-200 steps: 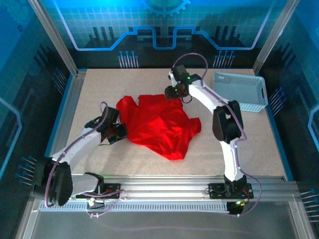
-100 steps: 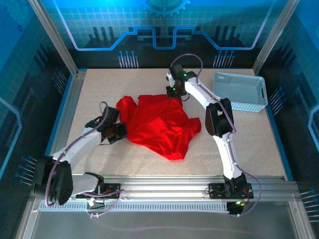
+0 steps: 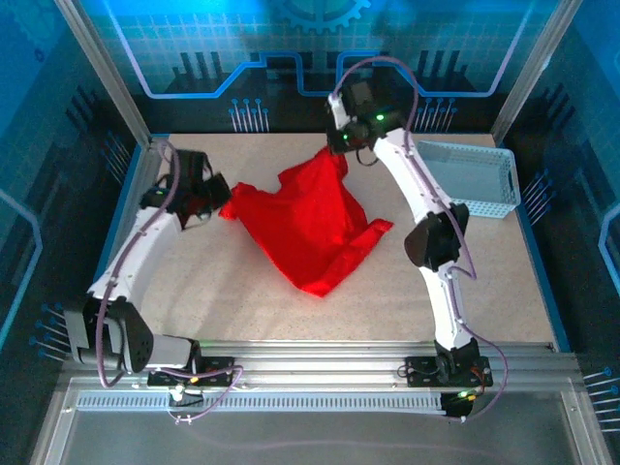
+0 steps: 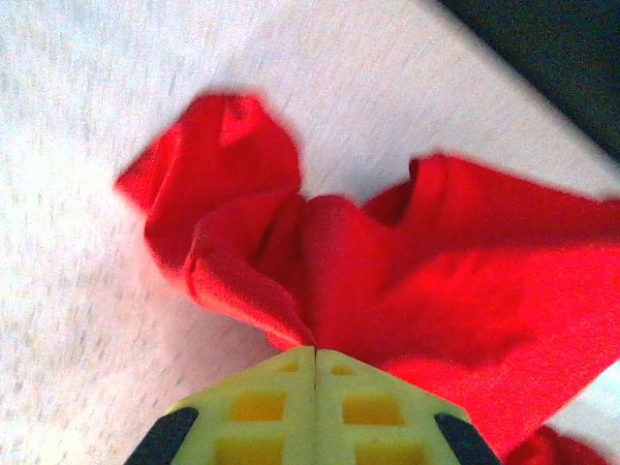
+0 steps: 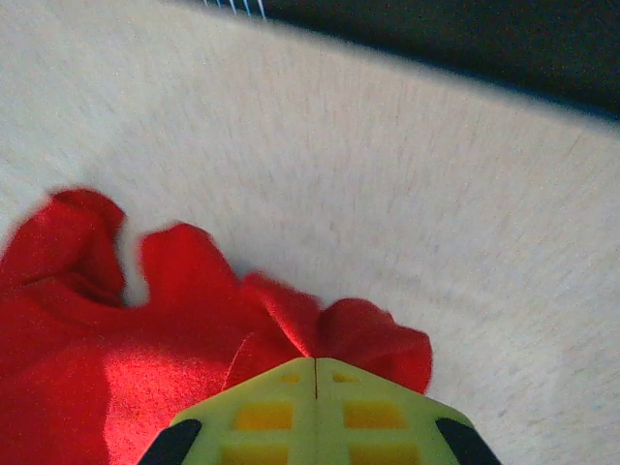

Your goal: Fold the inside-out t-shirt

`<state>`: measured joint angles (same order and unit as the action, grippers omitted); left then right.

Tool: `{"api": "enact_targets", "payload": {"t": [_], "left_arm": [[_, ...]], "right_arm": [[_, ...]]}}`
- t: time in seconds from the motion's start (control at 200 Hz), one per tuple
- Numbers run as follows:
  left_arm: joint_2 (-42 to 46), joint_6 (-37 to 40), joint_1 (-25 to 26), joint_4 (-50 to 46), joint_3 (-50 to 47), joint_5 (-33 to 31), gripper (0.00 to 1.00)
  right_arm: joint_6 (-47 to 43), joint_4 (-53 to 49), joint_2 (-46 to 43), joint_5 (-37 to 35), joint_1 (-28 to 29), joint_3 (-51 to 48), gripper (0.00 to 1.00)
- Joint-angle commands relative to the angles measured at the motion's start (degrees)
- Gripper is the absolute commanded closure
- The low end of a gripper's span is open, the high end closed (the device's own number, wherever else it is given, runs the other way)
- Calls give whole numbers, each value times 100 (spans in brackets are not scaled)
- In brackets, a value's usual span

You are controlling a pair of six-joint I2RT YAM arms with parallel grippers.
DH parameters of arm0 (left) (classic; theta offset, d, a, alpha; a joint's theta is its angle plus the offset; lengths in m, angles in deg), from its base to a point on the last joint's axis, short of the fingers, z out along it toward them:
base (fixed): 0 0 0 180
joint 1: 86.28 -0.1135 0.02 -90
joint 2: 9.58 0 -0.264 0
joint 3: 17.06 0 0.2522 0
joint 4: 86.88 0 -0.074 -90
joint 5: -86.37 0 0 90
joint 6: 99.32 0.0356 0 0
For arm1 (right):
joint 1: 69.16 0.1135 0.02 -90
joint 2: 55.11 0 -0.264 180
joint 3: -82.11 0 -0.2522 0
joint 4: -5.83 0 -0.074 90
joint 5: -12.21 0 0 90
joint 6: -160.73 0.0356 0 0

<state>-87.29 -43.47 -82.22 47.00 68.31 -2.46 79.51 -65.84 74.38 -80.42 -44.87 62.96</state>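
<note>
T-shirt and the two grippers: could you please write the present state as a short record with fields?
left: left gripper shut on the red t-shirt, at its left edge
right: right gripper shut on the t-shirt's far edge
garment: bunched, stretched between both grippers, not yet folded
nearby: white mesh basket on the table, far right, apart from the t-shirt
</note>
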Motion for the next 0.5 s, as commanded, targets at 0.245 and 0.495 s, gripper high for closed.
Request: {"api": "enact_targets", "payload": {"t": [0.245,0.495], "left_arm": [[1800,-114,490,-21,-1728,612,100],[1735,-492,1010,101,-3812,1312,100]], "right_arm": [[105,1712,-4566,-239,240,-5482,100],[1598,2072,-5225,-285,722,-9088,98]]}}
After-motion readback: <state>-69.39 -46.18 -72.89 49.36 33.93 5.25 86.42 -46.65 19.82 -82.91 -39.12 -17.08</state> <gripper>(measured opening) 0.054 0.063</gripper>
